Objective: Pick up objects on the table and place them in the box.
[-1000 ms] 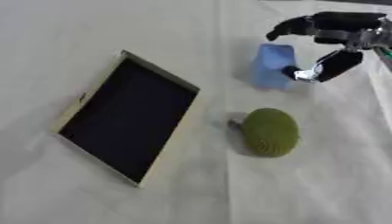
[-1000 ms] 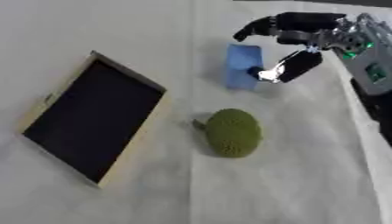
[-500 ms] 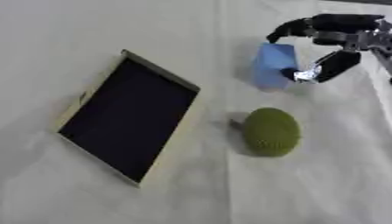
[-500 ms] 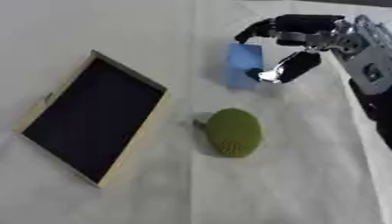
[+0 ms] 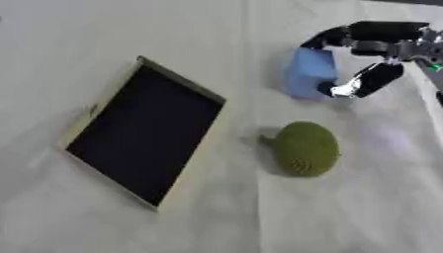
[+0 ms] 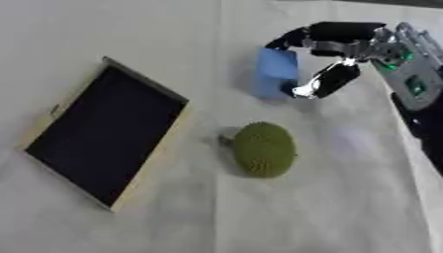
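A blue block point(image 5: 310, 74) stands on the white cloth at the upper right. My right hand point(image 6: 346, 47) comes in from the right edge and wraps it: curled fingers point(image 5: 322, 39) lie over its top and the thumb point(image 5: 368, 81) meets its lower right side. The block still rests on the cloth. Below it lies a round green bumpy object point(image 5: 304, 148) with a short stem on its left. The box point(image 5: 197, 160), shallow with a tan rim and a dark inside, lies tilted at the left. My left hand does not show.
White cloth point(image 5: 363, 207) covers the table, with a crease running down the middle between the box and the green object. My right forearm point(image 6: 415, 84) fills the right edge.
My right hand has hardly moved at the blue block: the fingers were already over its top and the thumb was already at its side. The block, green object and box have stayed put.
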Robot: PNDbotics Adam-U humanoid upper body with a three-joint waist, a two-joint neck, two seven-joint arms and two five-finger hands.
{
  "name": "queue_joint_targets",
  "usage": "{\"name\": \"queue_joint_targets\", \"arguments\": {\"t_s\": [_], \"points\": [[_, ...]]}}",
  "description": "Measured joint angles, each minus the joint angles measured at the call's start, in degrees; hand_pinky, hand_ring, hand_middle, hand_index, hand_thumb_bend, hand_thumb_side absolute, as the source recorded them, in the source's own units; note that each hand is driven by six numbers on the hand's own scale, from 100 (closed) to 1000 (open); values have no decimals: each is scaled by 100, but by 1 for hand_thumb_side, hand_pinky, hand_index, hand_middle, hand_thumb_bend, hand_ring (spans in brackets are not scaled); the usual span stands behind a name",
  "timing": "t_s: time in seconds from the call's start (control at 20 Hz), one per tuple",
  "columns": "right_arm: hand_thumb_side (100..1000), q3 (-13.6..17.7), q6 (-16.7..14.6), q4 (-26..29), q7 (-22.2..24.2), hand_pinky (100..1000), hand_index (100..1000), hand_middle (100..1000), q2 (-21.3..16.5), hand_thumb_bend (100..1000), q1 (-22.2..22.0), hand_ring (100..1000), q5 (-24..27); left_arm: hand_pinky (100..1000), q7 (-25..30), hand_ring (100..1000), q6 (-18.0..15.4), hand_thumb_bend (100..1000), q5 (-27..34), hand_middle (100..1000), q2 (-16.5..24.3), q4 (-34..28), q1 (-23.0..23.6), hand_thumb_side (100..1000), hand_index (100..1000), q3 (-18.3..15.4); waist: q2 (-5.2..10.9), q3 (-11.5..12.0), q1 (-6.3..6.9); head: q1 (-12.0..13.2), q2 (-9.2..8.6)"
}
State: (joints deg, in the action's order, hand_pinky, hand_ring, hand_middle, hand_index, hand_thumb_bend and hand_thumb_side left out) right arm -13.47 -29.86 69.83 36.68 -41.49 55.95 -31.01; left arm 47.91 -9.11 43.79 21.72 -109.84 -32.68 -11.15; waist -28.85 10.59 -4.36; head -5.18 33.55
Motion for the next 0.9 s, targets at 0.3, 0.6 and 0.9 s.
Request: {"name": "queue_joint_targets", "arguments": {"t_s": [0.3,0.6,0.9], "points": [[442,-33,70,24,70,953,821,541,6,100,0,914,236,906,24,905,-1,100,-21,963,0,0,0,672,871,0,0,4,1,-1,-12],[328,-33,222,133,64,918,725,453,10,100,14,829,551,907,33,904,4,100,-27,963,-1,0,1,672,872,0,0,-1,2,-1,-9],[212,-29,343,343,-23,904,692,413,9,100,52,795,808,907,27,903,11,100,-27,962,-2,0,9,672,872,0,5,-9,5,-1,15]]}}
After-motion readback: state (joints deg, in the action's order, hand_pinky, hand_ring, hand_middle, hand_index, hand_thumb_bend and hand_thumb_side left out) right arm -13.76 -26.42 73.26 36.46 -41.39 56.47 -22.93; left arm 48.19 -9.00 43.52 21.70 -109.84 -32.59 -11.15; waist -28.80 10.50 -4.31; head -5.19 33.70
